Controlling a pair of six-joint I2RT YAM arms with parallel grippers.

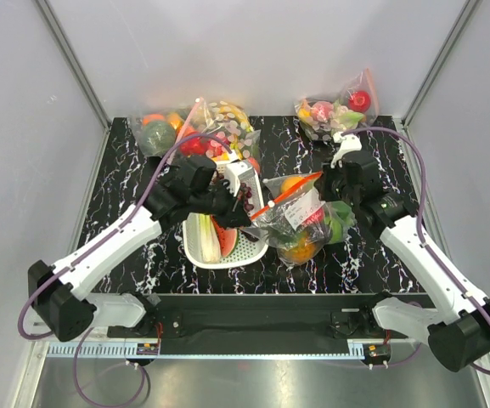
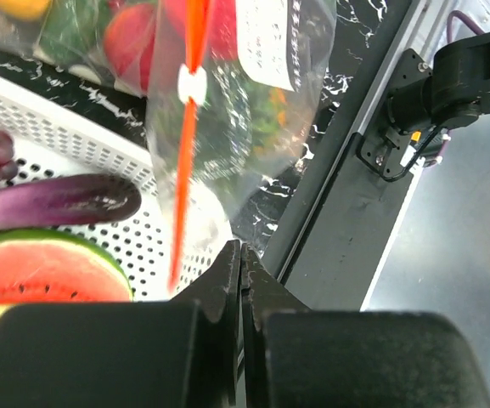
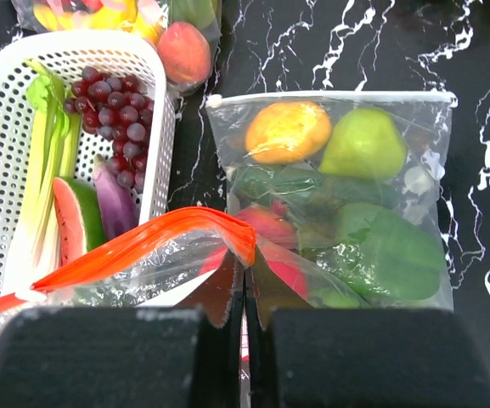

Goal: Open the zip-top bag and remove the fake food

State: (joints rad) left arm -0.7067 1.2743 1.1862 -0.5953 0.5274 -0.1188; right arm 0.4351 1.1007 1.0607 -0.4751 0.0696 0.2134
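Right gripper is clamping closed on the zip-top bag (image 1: 301, 212); left gripper is shut, its hold unclear. The opening step seems to be just beginning. The next move is calling for a steady pull apart, without the film slipping.

Black tabletop (image 1: 121, 170), white veining. Pale grey wall panels (image 1: 270, 51) stand on three sides, joined by aluminium posts (image 1: 75, 64). Lighting even, diffuse.

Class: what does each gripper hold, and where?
Right gripper: the zip-top bag, at its orange zip strip. Left gripper: shut by the strip's other end, hold unclear.
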